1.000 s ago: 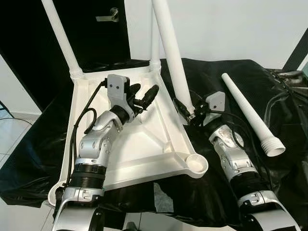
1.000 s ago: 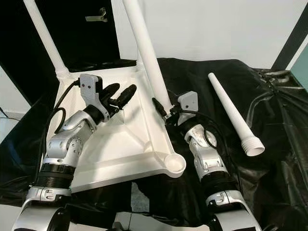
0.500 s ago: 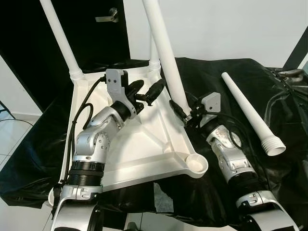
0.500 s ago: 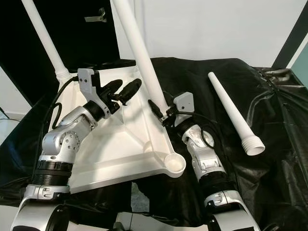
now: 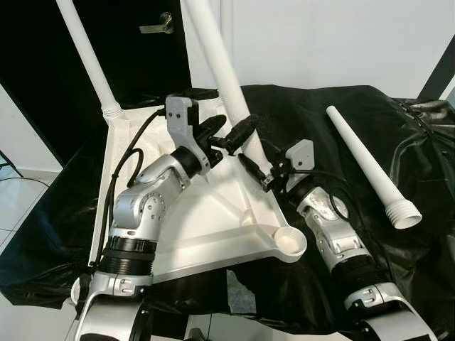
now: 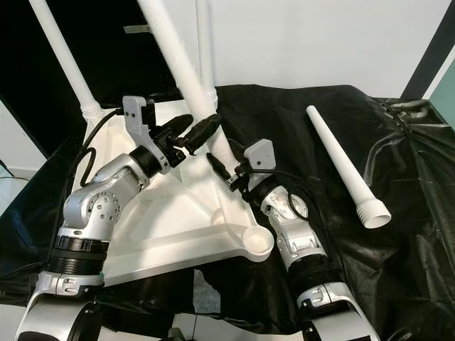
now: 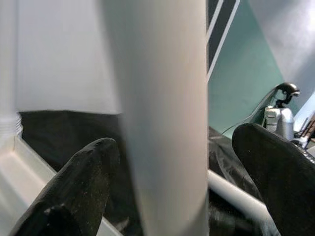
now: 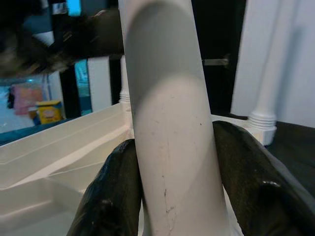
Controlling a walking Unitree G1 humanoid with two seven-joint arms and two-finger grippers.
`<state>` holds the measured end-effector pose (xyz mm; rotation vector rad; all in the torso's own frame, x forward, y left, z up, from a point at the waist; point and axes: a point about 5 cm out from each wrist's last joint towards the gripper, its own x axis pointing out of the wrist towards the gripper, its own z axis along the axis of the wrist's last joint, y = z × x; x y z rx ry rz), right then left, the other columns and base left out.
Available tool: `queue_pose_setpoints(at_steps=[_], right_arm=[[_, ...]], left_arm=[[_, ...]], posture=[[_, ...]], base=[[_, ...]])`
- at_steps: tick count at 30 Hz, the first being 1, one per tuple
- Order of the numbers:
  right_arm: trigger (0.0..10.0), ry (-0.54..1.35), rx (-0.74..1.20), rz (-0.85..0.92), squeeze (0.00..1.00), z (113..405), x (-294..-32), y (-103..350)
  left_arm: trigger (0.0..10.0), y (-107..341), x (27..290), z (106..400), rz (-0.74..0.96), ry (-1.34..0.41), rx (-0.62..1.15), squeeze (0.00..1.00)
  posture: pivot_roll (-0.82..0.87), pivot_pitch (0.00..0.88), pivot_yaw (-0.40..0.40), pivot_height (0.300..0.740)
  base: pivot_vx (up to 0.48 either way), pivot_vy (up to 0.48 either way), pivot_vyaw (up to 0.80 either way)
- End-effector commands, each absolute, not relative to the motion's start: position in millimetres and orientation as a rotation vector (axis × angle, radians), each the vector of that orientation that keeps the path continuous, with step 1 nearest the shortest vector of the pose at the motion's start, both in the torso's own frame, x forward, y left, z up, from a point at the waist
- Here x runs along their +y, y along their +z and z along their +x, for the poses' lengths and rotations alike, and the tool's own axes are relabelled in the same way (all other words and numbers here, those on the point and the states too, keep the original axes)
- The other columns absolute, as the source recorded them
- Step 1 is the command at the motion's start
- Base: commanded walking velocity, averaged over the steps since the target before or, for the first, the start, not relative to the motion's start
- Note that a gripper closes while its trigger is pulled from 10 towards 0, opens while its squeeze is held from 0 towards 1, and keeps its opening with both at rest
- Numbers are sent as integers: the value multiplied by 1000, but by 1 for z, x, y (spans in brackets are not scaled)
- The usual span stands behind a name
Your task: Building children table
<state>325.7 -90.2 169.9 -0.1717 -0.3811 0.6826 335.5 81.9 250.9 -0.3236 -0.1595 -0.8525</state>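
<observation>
We have the upturned white table lying underside-up on the black sheet, two legs already standing at its far corners and an empty socket at its near right corner. Our right gripper clamps the lower end of the third leg, jaws shut tight against the tube on both sides, as the right wrist view shows with a finger pressed to it. Compared with a second ago, this leg leans further to the left and its foot sits further over the table's right rim, so we judge we are carrying it across rather than down into the near socket; it is not seated anywhere yet. Our left gripper has come up and right to meet the leg, jaws wide and straddling the tube without pressing, one finger to either side. The fourth leg lies loose on the sheet, well to the right. The held leg's top is cut off by the frame, and its threaded end is hidden behind our right gripper, so we cannot tell how it is aligned.
</observation>
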Motion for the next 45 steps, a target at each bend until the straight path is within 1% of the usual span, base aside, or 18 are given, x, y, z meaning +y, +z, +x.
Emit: queue_pose_setpoints(at_steps=[1, 6, 7, 8, 9, 17, 19, 21, 22, 23, 24, 28, 29, 31, 32, 35, 37, 45], right_arm=[[10000, 705, -381, -176, 0, 323, -86, 169], [10000, 713, -376, -182, 0, 322, -84, 167], [10000, 712, -376, -184, 0, 322, -84, 167], [10000, 712, -376, -184, 0, 322, -84, 167], [10000, 710, -377, -187, 0, 321, -84, 167], [10000, 695, -382, -202, 0, 322, -85, 168], [10000, 693, -358, -188, 0, 322, -85, 166], [10000, 693, -358, -188, 0, 322, -85, 166], [10000, 682, -342, -178, 263, 323, -86, 166], [10000, 671, -329, -167, 1000, 325, -87, 166], [10000, 672, -318, -163, 1000, 325, -87, 166], [10000, 659, -279, -160, 1000, 328, -86, 166], [10000, 618, -241, -180, 1000, 333, -86, 167], [10000, 607, -236, -187, 1000, 334, -86, 168], [10000, 597, -232, -211, 12, 335, -85, 171], [10000, 592, -229, -226, 0, 336, -85, 173], [10000, 612, -219, -283, 0, 337, -81, 177], [10000, 655, -205, -309, 0, 336, -72, 184]], left_arm=[[10000, 255, 75, 330, -313, -1051, -187, 0], [10000, 266, 75, 330, -349, -1077, -205, 0], [4745, 267, 75, 331, -348, -1071, -207, 0], [4745, 267, 75, 331, -348, -1071, -207, 0], [0, 268, 75, 331, -358, -1067, -206, 0], [0, 267, 75, 330, -356, -1066, -203, 0], [0, 268, 71, 327, -308, -1070, -214, 0], [0, 268, 71, 327, -308, -1070, -214, 0], [0, 269, 69, 325, -290, -1071, -215, 0], [9647, 271, 66, 322, -265, -1078, -224, 0], [10000, 272, 64, 320, -245, -1079, -230, 0], [10000, 276, 61, 317, -224, -1069, -253, 0], [10000, 278, 57, 314, -207, -1054, -276, 0], [10000, 278, 56, 313, -202, -1051, -282, 0], [10000, 278, 53, 311, -189, -1050, -290, 0], [10000, 279, 51, 310, -181, -1050, -295, 0], [10000, 279, 42, 305, -165, -1039, -318, 0], [10000, 277, 29, 301, -99, -1014, -354, 0]], posture=[[37, 0, 53, 740], [33, 0, 56, 740], [30, 0, 59, 740], [30, 0, 59, 740], [30, 0, 60, 740], [29, 0, 57, 740], [31, 0, 52, 740], [31, 0, 52, 740], [32, 0, 48, 740], [33, 0, 45, 740], [33, 0, 45, 740], [35, 0, 42, 740], [36, 0, 42, 740], [36, 0, 42, 740], [38, 0, 40, 740], [38, 0, 40, 740], [41, 0, 36, 740], [41, 0, 35, 740]], base=[[0, 0, 0], [0, 0, 0], [0, 0, 0], [0, 0, 0], [0, 0, 0], [0, 0, 0], [0, 0, 0], [0, 0, 0], [0, 0, 0], [0, 0, 0], [0, 0, 0], [0, 0, 0], [0, 0, 0], [0, 0, 0], [0, 0, 0], [0, 0, 0], [0, 0, 0], [0, 0, 0]])
